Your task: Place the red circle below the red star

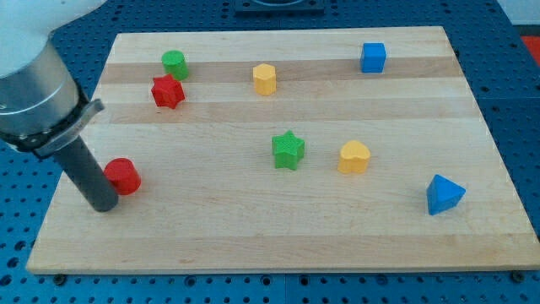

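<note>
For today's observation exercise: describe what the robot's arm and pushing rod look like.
A thick grey cylindrical body with a pale upper part enters from the view's top left. A straight, dark, matte rod extends from it down to my tip. No cables or markings show.

Red circle lying flat at view's left, well below red star; red star sitting upright toward view's top-left.

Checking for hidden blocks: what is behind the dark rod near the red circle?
My tip rests on the wooden board, touching the red circle's left side. The rod covers that block's left edge and a strip of board; whether anything lies there cannot be seen.
</note>
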Robot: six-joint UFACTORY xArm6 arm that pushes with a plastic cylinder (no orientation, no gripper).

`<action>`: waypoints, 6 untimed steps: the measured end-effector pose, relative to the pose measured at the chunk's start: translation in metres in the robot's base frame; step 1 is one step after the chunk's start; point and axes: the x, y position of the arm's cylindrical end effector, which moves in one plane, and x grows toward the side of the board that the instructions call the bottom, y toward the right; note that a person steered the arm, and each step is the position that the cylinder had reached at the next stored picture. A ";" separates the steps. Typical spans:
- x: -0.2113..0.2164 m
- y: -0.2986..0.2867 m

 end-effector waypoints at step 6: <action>-0.061 0.044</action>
